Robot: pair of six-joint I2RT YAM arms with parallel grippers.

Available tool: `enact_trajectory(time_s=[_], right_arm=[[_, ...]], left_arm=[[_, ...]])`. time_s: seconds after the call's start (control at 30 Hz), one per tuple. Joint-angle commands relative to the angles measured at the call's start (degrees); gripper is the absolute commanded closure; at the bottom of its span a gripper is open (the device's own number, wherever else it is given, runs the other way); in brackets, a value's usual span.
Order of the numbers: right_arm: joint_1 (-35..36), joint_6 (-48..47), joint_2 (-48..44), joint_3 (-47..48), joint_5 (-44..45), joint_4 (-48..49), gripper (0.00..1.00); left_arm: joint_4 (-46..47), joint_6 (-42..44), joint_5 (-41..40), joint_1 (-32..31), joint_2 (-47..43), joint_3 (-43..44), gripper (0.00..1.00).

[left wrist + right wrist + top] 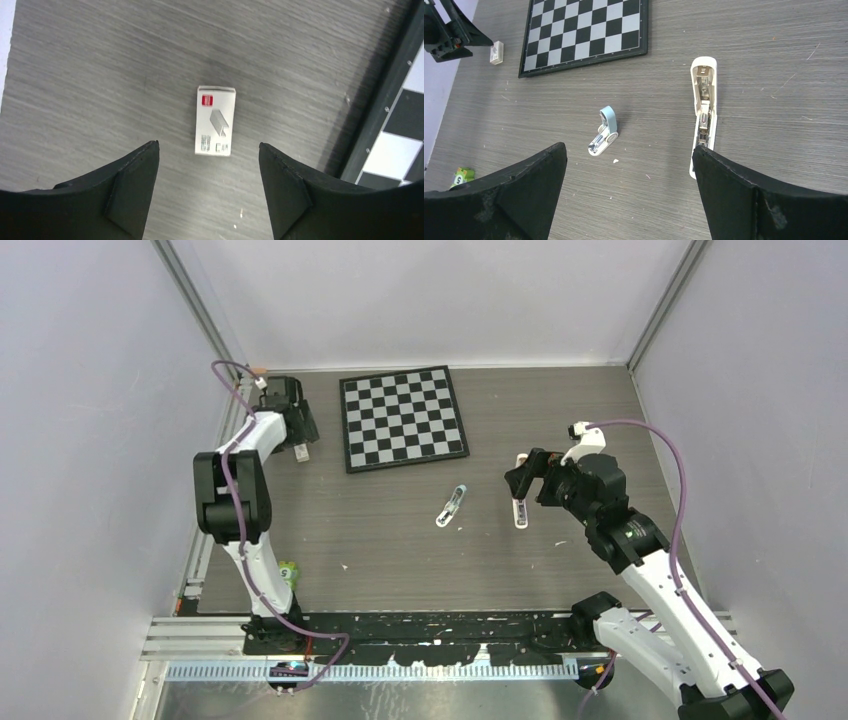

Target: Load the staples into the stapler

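Both end effectors open: left end effector (208, 145) over staple box (215, 121); right end effector (629, 147) camera alone shows stapler (703, 115) channel.

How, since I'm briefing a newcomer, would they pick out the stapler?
Find the black-and-white chessboard. Just off its near right corner lie two small items; the stapler is the one beside the right gripper. It is the long, slim white bar lying opened, unlike the stubby light-blue-and-white object.

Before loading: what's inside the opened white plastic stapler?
The white plastic stapler lies opened, metal inner channel exposed. No staple strip clearly shows; the right gripper's finger partly covers its near end.
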Motion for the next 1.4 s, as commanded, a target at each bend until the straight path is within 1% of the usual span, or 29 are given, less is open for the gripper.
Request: enact_trajectory(time_s=[0.0, 0.13, 0.33, 0.73, 0.87, 1.0, 1.23, 1.37], right_arm=[[-0.08, -0.81, 0.15, 1.46, 0.99, 1.57, 0.00], [-0.10, -1.03, 0.44, 0.76, 1.55, 2.15, 0.00], [-0.10, -1.32, 0.64, 1.18, 2.10, 2.22, 0.00], [-0.13, -1.86, -0.56, 1.20, 3.31, 2.33, 0.00], [-0.11, -1.98, -0.66, 1.42, 3.42, 2.10, 0.00], [-0.05, -2.09, -0.66, 1.56, 3.48, 1.89, 0.00], [-0.11, -1.94, -1.00, 1.10, 3.77, 2.18, 0.00], [-0.11, -1.36, -1.09, 0.58, 3.14, 2.55, 0.00]], left_arm=[[-0.47, -0.17, 0.97, 0.92, 4.16, 5.41, 0.28], [-1.95, 0.25, 1.18, 1.00, 7.13, 7.60, 0.34], [-1.17, 0.43, 0.92, 1.01, 7.97, 6.57, 0.42], [-2.94, 1.15, 0.93, 1.00, 10.33, 8.24, 0.47], [-2.74, 1.17, 1.70, 1.01, 10.30, 8.02, 0.52], [-2.86, 1.72, 2.11, 1.01, 9.46, 7.47, 0.63], [-3.30, 2.41, 2.76, 1.01, 5.82, 5.56, 0.67], [-4.76, 0.95, 5.16, 0.73, 2.38, 4.10, 0.67]])
